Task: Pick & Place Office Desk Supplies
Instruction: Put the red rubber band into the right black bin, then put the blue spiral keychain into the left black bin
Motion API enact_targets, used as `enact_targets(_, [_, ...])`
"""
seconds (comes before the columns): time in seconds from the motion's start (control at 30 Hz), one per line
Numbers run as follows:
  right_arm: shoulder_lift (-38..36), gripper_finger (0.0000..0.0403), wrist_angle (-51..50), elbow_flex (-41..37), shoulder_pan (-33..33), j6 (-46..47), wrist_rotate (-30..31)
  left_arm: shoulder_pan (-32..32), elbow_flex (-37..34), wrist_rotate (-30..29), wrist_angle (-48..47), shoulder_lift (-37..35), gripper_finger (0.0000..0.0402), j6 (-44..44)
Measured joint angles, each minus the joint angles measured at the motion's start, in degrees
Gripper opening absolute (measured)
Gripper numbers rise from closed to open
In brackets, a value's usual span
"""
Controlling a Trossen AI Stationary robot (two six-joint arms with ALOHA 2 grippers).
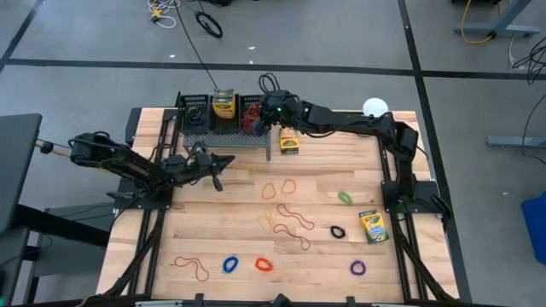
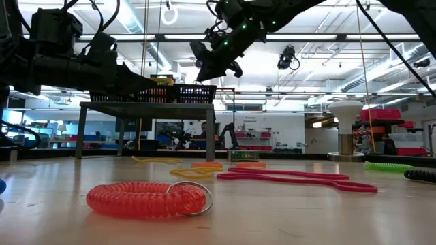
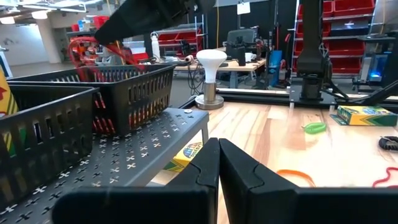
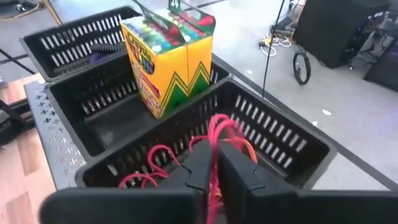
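The right claw [image 4: 213,163] hovers over the right-hand basket [image 4: 292,140], fingers nearly together around red rubber bands [image 4: 217,134], seemingly dropping them; next it must fetch another band off the surface [image 1: 324,256], while the left claw [image 3: 217,163] waits closed.

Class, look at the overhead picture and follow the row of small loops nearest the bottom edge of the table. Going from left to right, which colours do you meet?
Thin red rubber band → blue coiled loop → red-orange coiled loop → purple coiled loop.
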Motion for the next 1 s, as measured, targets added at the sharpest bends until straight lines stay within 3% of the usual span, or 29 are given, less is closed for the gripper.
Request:
enact_targets(0.3, [-2.4, 0.0148, -0.19, 0.0, 0.87, -0.56, 0.55, 0.0, 0.04, -0.02, -0.24, 0.0, 0.0012, 0.04])
enact_targets(0.4, [-3.66, 0.0158, -2.97, 0.0, 1.94, -3.1, -0.23, 0.0, 0.07, -0.01, -0.55, 0.0, 0.0012, -0.02])
enact_targets(0.5, [-5.87, 0.013, -5.21, -1.42, 3.83, -7.72, -0.47, 0.0, 0.09, 0.0, -3.03, 0.02, 0.0012, -0.26])
enact_targets(0.7, [-12.66, 0.0013, -1.54, -14.37, 6.62, -9.76, -1.11, -0.02, 0.11, 1.34, -3.74, 0.02, 0.0012, -2.38])
enact_targets(1.0, [-26.46, 0.0006, 13.57, -39.17, 14.27, -5.37, 1.04, -0.02, 0.66, 4.62, -3.74, 0.15, 0.0012, -6.21])
